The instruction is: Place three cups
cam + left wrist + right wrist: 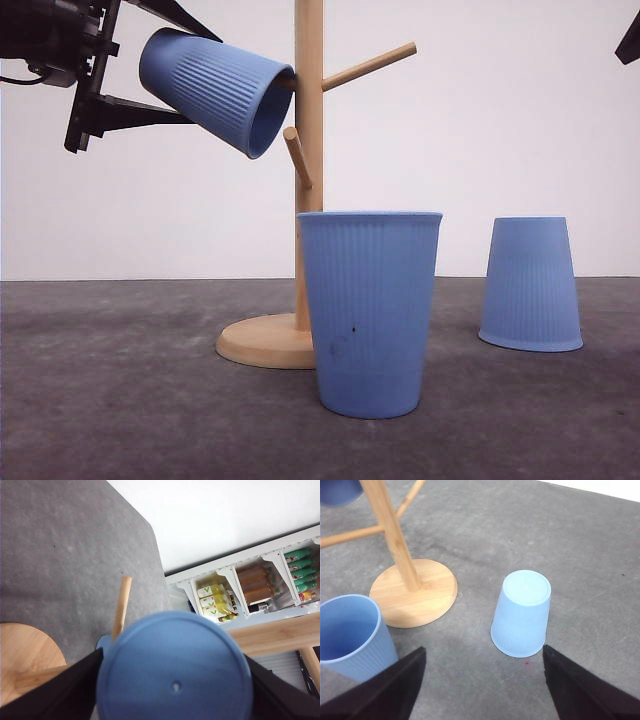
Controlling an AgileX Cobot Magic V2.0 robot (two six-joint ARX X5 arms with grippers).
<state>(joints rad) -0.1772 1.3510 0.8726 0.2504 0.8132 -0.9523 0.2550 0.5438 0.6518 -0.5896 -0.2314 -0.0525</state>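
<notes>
A dark grey, slightly mottled table [120, 400] is seen in the front view against a plain white wall. A wooden pegged stand [308, 180] rises from a round base near the middle. Three light-blue tapered cups with fine vertical ribbing are present. One, the upright cup [370, 312], stands closest to the camera, just in front of the stand's base, mouth up, with a small dark speck on its side. Another, the upturned cup [531, 284], rests mouth down, apart to the right. The third, the held cup [215, 90], is tilted on its side at the upper left, its mouth turned toward the stand's post and reaching it at a peg. It is gripped near its base by the black left gripper [120, 65], whose arm enters horizontally from the left.

In the left wrist view, the smooth round bottom of the held cup [175, 672] is seen with a small central dimple, black fingers [60, 695] pressed against both sides. Behind it, shelves of bottles are shown; their labels are too small to be read.

In the right wrist view, the table is looked down upon, with the upturned cup [521, 614] near the middle, the upright cup [351, 636] beside the stand's base, and the right gripper [482, 690] spread wide, nothing between its fingers.
</notes>
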